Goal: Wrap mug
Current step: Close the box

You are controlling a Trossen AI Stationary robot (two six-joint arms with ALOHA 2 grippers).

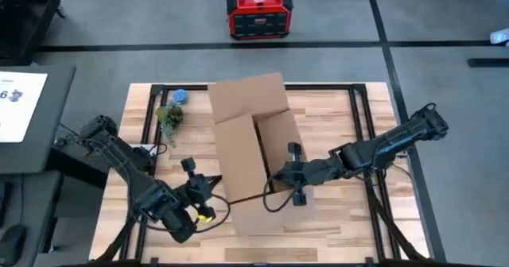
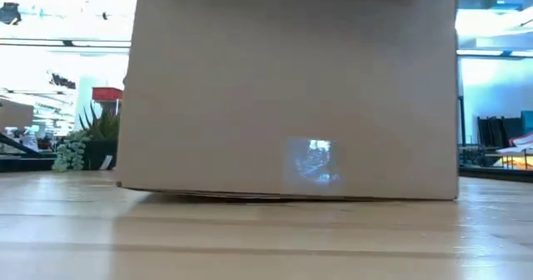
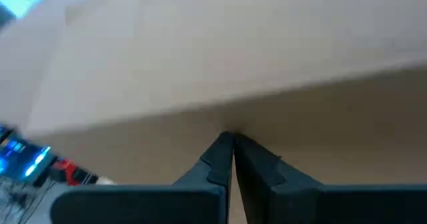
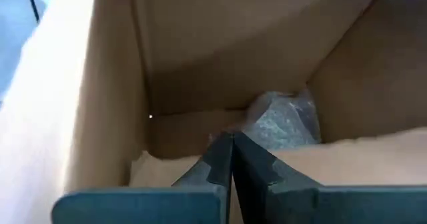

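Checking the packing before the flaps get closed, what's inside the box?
In the right wrist view a bubble-wrapped bundle lies at the bottom of the box, against the inner wall. The wrap hides whatever it holds, so the mug itself cannot be seen.

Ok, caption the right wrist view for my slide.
Right hand, fingers together, at the rim of the open cardboard box, a bubble-wrapped bundle lying inside.

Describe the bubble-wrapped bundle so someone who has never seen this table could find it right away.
Find the big cardboard box in the middle of the wooden table. Look down inside it, as the right wrist view does: the bundle lies in a bottom corner. It alone is crinkled, silvery-clear plastic among plain brown walls.
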